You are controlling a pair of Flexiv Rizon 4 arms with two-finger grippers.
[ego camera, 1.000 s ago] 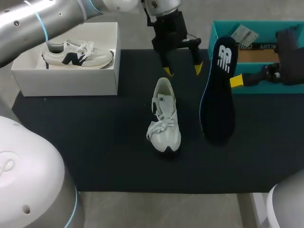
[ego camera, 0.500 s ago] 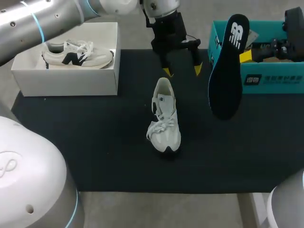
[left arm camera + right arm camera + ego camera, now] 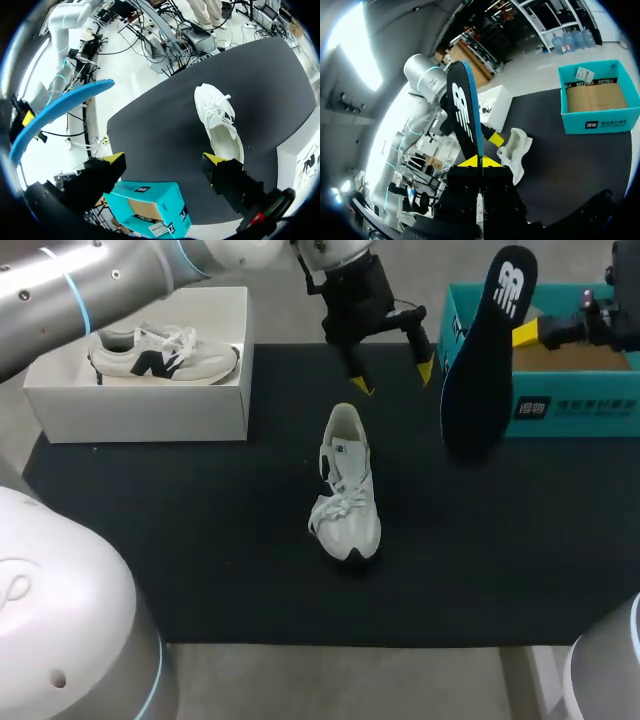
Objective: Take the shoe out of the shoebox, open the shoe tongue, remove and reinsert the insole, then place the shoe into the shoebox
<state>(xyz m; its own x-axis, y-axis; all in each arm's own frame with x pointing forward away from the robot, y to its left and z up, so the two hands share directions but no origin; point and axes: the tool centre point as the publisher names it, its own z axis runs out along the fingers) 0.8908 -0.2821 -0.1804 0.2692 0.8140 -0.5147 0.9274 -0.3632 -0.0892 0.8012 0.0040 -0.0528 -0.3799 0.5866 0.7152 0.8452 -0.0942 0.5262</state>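
Shoe (image 3: 346, 490): stands on its sole near the middle of the black mat (image 3: 200, 540), outside both boxes, heel towards the far edge, laces loose.

Insole (image 3: 482, 360): out of the shoe and clear of it. It is held on edge over the mat's right part, logo end up and the other end hanging down, in front of the teal box's (image 3: 575, 408) left corner.

Right gripper (image 3: 527, 335): fingers pinched on the insole near its upper end; the right wrist view shows both yellow tips against its edge (image 3: 480, 161).

Left gripper (image 3: 393, 378): fingers spread wide with nothing between them, just beyond the shoe's heel, not touching it.

Teal box: open, at the mat's right far corner.

White box (image 3: 140, 395): at the left far corner, with a second shoe (image 3: 165, 352) inside.
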